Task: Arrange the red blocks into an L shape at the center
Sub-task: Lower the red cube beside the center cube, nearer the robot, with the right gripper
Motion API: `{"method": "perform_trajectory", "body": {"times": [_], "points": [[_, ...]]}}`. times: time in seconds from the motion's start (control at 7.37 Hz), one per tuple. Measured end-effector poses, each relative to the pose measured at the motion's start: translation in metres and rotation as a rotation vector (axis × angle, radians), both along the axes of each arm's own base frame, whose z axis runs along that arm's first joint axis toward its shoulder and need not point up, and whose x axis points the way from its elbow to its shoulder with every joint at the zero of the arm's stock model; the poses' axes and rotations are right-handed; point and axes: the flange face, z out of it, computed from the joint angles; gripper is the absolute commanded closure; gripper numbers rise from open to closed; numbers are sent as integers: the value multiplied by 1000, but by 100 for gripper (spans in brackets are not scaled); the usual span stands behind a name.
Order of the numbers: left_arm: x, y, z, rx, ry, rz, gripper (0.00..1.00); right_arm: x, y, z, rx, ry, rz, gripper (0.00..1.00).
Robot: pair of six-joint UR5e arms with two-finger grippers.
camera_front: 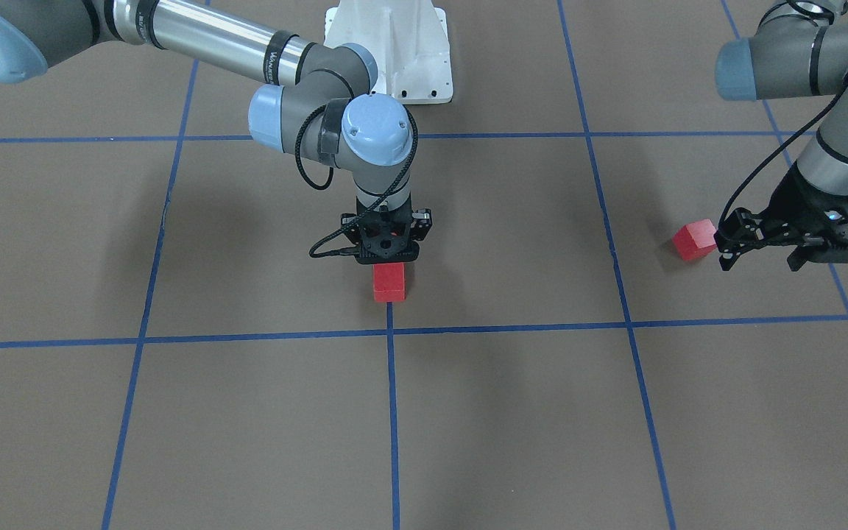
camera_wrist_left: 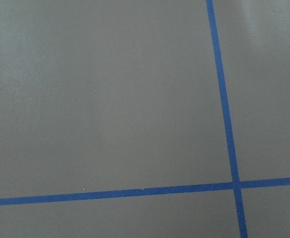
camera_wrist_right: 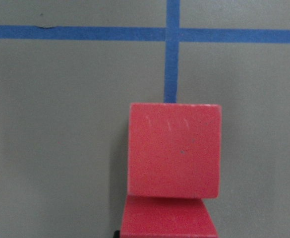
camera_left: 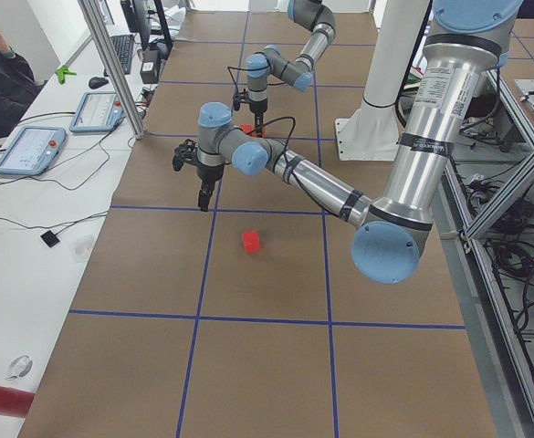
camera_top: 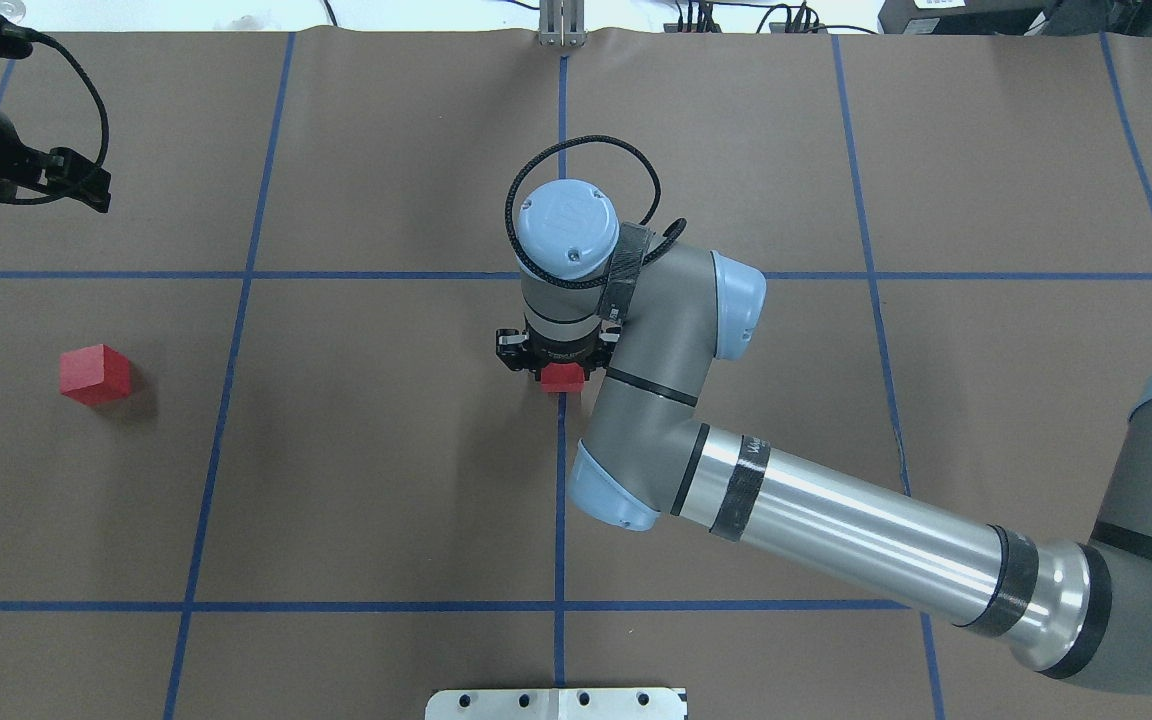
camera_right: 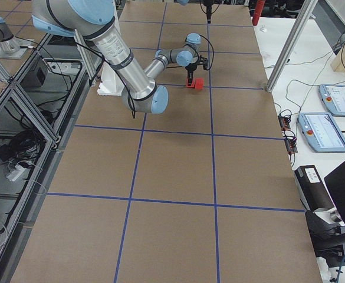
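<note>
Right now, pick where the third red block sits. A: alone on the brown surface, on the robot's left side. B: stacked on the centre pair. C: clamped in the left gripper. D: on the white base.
A: the lone red block lies on the brown surface, well apart from the centre pair.

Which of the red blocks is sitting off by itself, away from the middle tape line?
The small matte red cube alone in the grid square on the robot's left; the other red cubes sit together on the middle blue tape line.
</note>
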Motion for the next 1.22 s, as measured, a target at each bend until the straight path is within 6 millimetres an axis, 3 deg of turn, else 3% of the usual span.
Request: {"method": "perform_trajectory", "body": {"times": [0.68, 1.22], "points": [[0, 0, 1, 0, -1, -1, 0, 0, -2, 5, 23, -19, 8, 100], [0, -1, 3, -5, -4, 0, 0, -1, -4, 10, 33, -35, 16, 81]]}}
